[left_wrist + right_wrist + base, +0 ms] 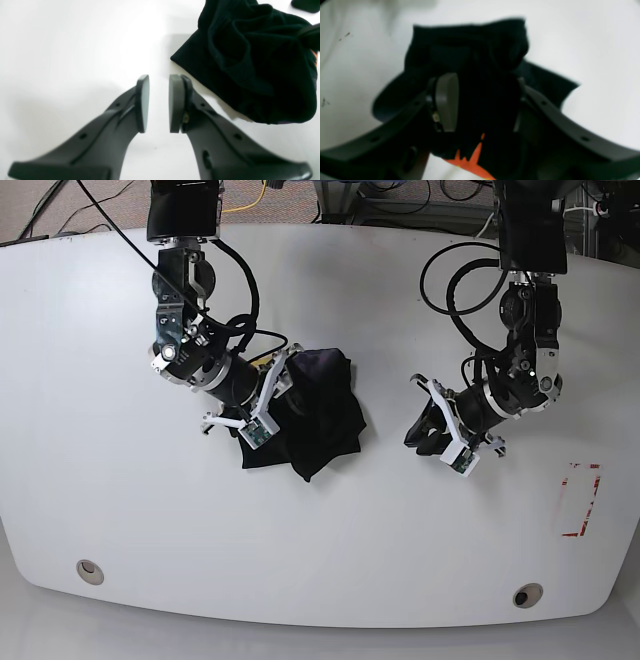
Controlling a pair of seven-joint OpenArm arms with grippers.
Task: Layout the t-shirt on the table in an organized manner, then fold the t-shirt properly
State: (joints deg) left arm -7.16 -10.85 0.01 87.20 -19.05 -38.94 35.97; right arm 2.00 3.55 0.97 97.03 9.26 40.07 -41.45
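Observation:
The black t-shirt (320,425) lies crumpled in a heap near the middle of the white table (300,560). My right gripper (278,380) is pressed into the heap's upper left side. In the right wrist view its jaws (486,100) are still open, just closing on the black cloth (470,50), with a bit of orange print below. My left gripper (425,430) hovers to the right of the heap, apart from it. In the left wrist view it (158,82) has a narrow gap between its pads with nothing in it, and the t-shirt (250,62) lies up and to the right.
A red tape rectangle (580,500) marks the table at the far right. Two round metal-ringed holes (90,570) (527,594) sit near the front edge. Cables and a floor show beyond the back edge.

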